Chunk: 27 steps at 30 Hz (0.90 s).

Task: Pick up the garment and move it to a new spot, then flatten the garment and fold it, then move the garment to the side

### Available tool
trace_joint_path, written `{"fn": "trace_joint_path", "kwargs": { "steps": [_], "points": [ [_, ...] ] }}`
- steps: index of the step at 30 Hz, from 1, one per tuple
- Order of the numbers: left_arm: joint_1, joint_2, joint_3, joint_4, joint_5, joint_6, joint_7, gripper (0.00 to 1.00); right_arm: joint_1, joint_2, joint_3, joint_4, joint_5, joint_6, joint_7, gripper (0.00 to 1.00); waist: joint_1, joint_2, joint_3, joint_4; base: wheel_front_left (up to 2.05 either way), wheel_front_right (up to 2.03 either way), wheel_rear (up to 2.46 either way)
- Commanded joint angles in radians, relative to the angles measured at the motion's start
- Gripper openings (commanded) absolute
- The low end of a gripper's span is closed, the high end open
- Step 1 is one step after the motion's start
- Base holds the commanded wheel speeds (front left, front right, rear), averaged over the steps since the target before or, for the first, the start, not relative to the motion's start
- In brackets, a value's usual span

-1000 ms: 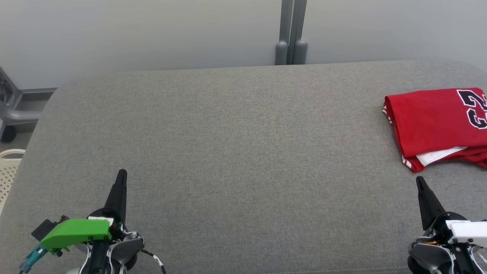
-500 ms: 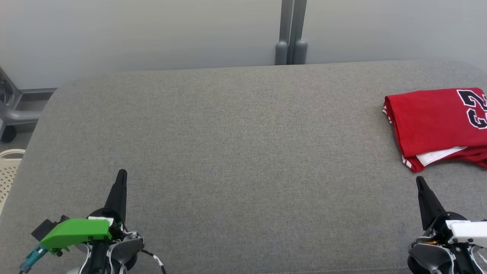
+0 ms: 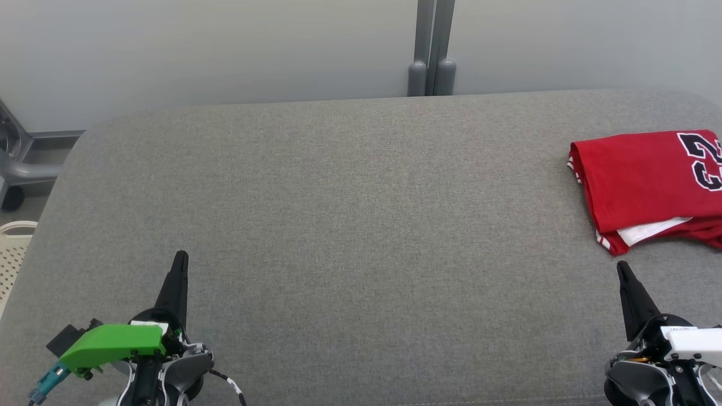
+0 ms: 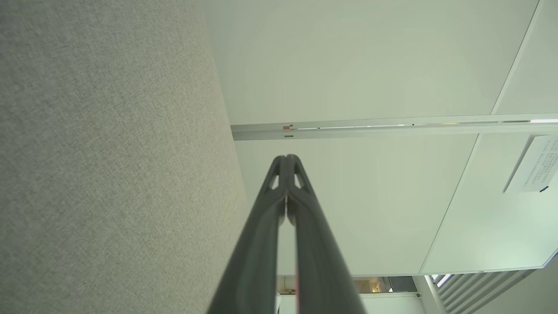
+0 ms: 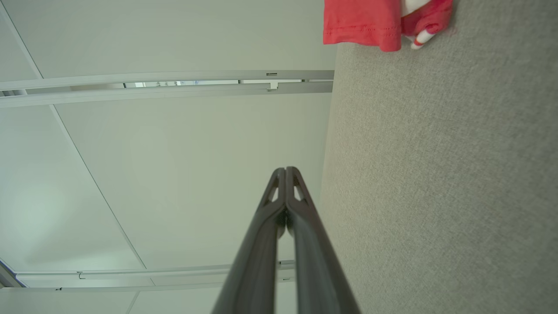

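Observation:
A red jersey (image 3: 643,183) with dark numbers and a white inner layer lies folded at the right side of the grey padded surface (image 3: 361,225), running past the head view's right edge. Its hem (image 5: 370,24) shows at the top of the right wrist view. My left gripper (image 3: 180,258) rests at the lower left, shut and empty, its tips (image 4: 286,159) pressed together. My right gripper (image 3: 621,266) sits at the lower right, a short way in front of the jersey's near corner, shut with nothing held, fingertips (image 5: 285,171) together.
A pale wall with a grey vertical post (image 3: 431,51) stands behind the surface. At the far left, a grey metal frame (image 3: 17,163) and a cream perforated basket (image 3: 10,254) sit beyond the surface's edge.

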<state>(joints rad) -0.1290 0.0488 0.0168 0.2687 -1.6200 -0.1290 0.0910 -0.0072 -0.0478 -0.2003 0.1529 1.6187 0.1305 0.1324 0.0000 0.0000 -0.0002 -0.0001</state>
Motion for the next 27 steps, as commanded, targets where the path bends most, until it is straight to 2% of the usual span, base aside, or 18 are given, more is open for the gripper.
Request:
{"fn": "trace_joint_path", "kwargs": {
  "steps": [1, 27],
  "points": [
    [-0.014, 0.000, 0.003, -0.002, -0.005, -0.006, 0.000, 0.00, -0.011, -0.005, -0.002, -0.005, 0.006, 0.000, 0.007, 0.00, 0.0000, 0.0000, 0.000, 0.000, 0.00, 0.00, 0.00],
    [-0.014, 0.000, 0.003, -0.002, -0.005, -0.006, 0.000, 0.00, -0.011, -0.005, -0.002, -0.005, 0.006, 0.000, 0.007, 0.00, 0.0000, 0.0000, 0.000, 0.000, 0.00, 0.00, 0.00]
  ]
}}
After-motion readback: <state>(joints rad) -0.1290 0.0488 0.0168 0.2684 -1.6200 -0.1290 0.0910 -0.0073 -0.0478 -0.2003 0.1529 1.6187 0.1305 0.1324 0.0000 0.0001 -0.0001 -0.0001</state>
